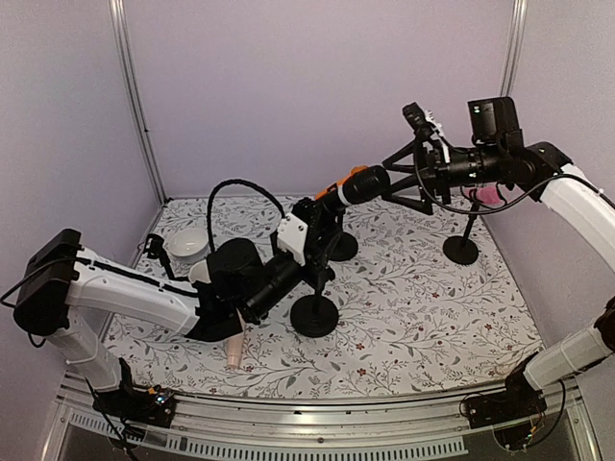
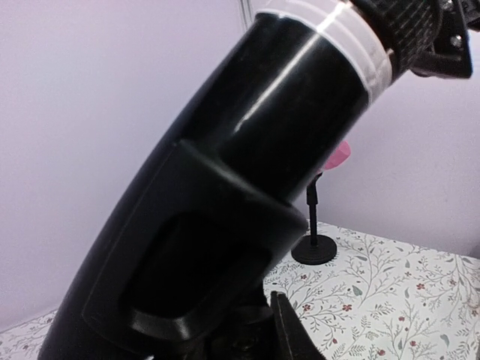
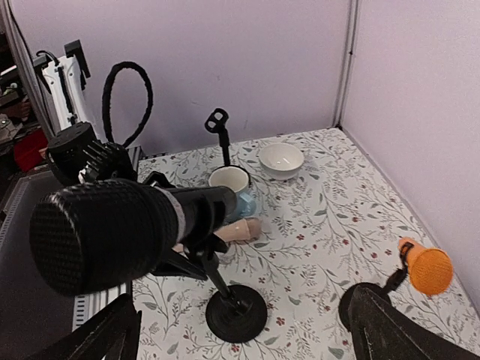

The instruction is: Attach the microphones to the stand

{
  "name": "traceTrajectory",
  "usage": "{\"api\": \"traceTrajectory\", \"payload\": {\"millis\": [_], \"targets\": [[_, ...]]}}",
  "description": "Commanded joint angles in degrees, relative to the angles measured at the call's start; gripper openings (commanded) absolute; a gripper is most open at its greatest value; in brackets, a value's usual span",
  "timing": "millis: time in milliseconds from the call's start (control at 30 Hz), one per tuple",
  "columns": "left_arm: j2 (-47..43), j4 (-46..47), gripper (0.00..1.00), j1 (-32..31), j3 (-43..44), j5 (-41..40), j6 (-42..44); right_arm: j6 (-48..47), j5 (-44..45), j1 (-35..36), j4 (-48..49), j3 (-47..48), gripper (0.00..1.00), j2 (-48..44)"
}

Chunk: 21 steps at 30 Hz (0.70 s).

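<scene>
**On the floral table, a black microphone sitting in its clip**

Top view: lilac walls are enclosing a table (image 1: 432, 327) covered in leaf-printed cloth. Near the centre, the left pincer (image 1: 312, 240) is pinching the pole of a black round-based stand (image 1: 314, 315), probably to steady it during loading. The slim black stick microphone (image 1: 365, 184) is resting tilted in that stand's clip, its head pointing toward 3 o'clock. The right pincer (image 1: 415, 161) is hovering just beside the head, spread wide and gripping nothing. At 3 o'clock a bright pink microphone (image 1: 485, 195) is sitting on its own stand. At 7 o'clock a pale beige-pink microphone (image 1: 233, 351) is lying on the cloth, not yet mounted.

Left wrist view: the black microphone's glossy barrel (image 2: 247, 172) is filling the frame and sitting in the clip. This pincer's own tips are hardly showing here.

Right wrist view: the right pincer's fingers (image 3: 382, 330) are standing far apart at 5 and 7 o'clock, with nothing between them. An orange microphone (image 3: 424, 268) is perching on a clip at 4 o'clock. An empty stand (image 3: 219, 124) is waiting at 12 o'clock, probably for the beige-pink one.
</scene>
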Motion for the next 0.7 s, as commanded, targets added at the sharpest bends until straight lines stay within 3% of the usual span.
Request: {"api": "traceTrajectory", "payload": {"millis": [0, 133, 267, 333, 500, 667], "targets": [[-3.7, 3.5, 0.00, 5.0, 0.7, 9.4, 4.0, -5.1, -2.9, -6.9, -1.6, -8.2, 0.99, -13.2], [-3.5, 2.8, 0.00, 11.8, 2.5, 16.7, 1.4, -6.8, -7.6, -10.9, 4.7, -28.3, 0.99, -18.2], [-0.9, 0.3, 0.00, 18.5, 6.9, 24.0, -1.8, -13.2, -12.3, -11.7, 6.9, -40.2, 0.95, -20.0], [0.9, 0.0, 0.00, 21.9, 9.1, 29.7, -4.8, -15.4, -13.8, -11.6, 6.6, -41.5, 0.93, -20.3], [6.2, 2.6, 0.00, 27.1, 14.1, 34.5, -8.0, -17.2, -14.3, -11.7, 6.5, -41.9, 0.93, -20.8], [11.5, 2.6, 0.00, 29.8, 18.9, 34.1, -9.1, -18.3, -13.1, -11.6, 6.6, -43.0, 0.92, -19.4]]}}
